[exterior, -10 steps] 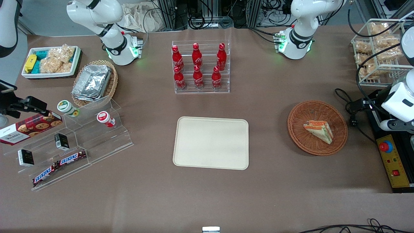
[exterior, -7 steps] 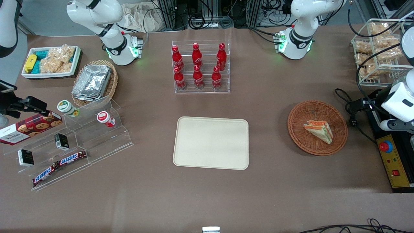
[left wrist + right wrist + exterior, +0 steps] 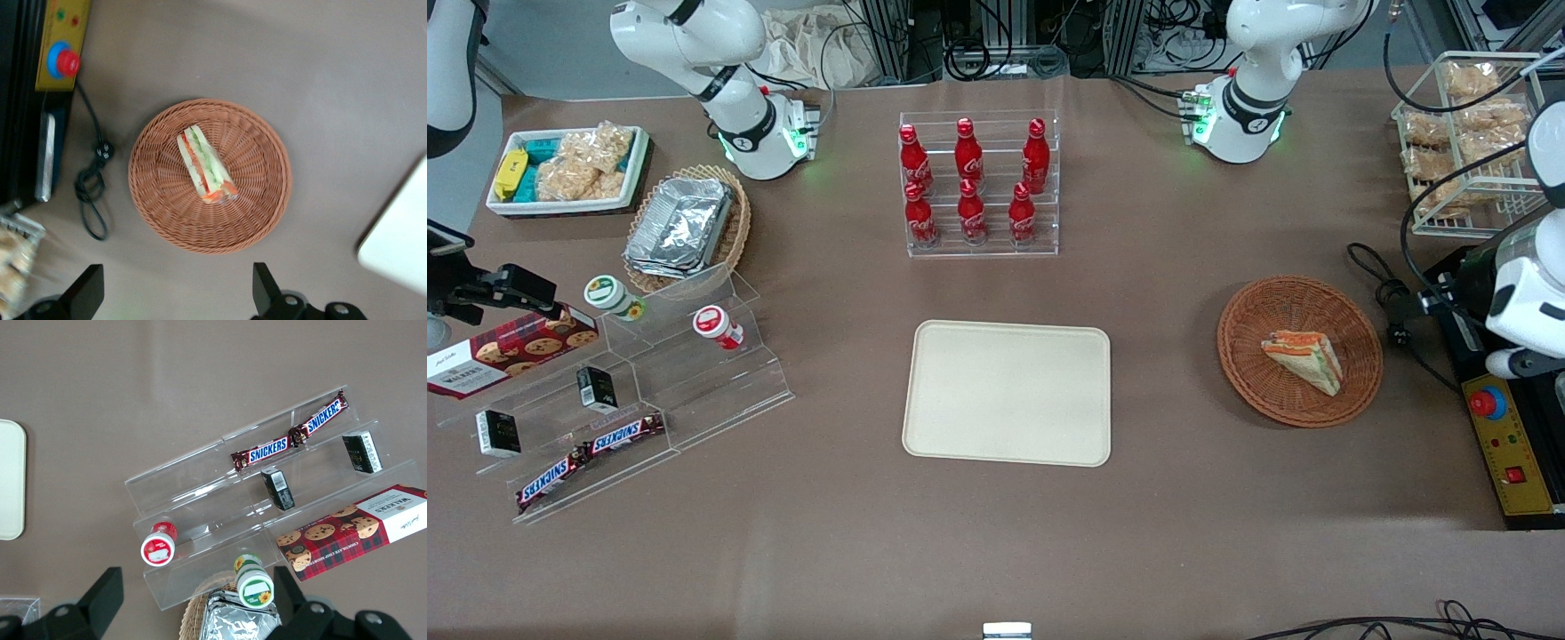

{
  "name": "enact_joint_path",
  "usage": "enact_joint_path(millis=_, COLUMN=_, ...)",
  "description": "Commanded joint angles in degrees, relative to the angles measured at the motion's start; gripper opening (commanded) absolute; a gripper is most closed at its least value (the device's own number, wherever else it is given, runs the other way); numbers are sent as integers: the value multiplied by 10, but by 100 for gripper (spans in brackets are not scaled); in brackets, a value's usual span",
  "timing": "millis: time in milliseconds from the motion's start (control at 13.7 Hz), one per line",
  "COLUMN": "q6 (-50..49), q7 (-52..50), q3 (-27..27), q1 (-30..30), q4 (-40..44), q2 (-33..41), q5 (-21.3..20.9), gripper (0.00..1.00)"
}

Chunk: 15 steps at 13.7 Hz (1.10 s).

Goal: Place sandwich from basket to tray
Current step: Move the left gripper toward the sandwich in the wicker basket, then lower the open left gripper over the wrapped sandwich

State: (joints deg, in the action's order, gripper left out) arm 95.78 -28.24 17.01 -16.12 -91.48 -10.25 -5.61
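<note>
Sandwich (image 3: 1303,357) lies in the basket (image 3: 1249,313), right of frame centre in the front view, well apart from the tray (image 3: 1007,392) at centre. Bare brown table (image 3: 1165,293) separates basket rim and tray edge. Gripper (image 3: 175,297) hovers beside the basket, fingers (image 3: 265,287) spread wide, holding nothing. Lower left: "SNICKERS" bars (image 3: 589,453); upper centre: red Coca-Cola bottles (image 3: 971,182).

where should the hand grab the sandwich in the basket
Grip the sandwich across its narrow width, fingers on the two long bread faces, coming straight down. It lies alone mid-basket, so the low rim shouldn't interfere. The open hand hangs high to one side of it.
</note>
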Motion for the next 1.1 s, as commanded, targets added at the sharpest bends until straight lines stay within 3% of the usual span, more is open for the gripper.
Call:
enact_joint_path(millis=0, q6=117, q7=-190, q3=2, q1=-6, q4=-100, q2=13, q5=-1, gripper=100)
enact_joint_path(millis=146, q6=189, q7=-339, q3=1, q1=-11, q4=-142, q2=5, q5=-5, gripper=100)
enact_joint_path(millis=293, q6=208, q7=-414, q3=1, q1=-24, q4=-150, q2=-28, q5=-5, gripper=100)
enact_joint_path(millis=659, q6=252, q7=-440, q3=1, q1=-25, q4=-150, q2=-99, q5=-10, gripper=100)
enact_joint_path(millis=1024, q6=254, q7=-440, q3=-18, q1=-27, q4=-193, q2=-99, q5=-30, gripper=100)
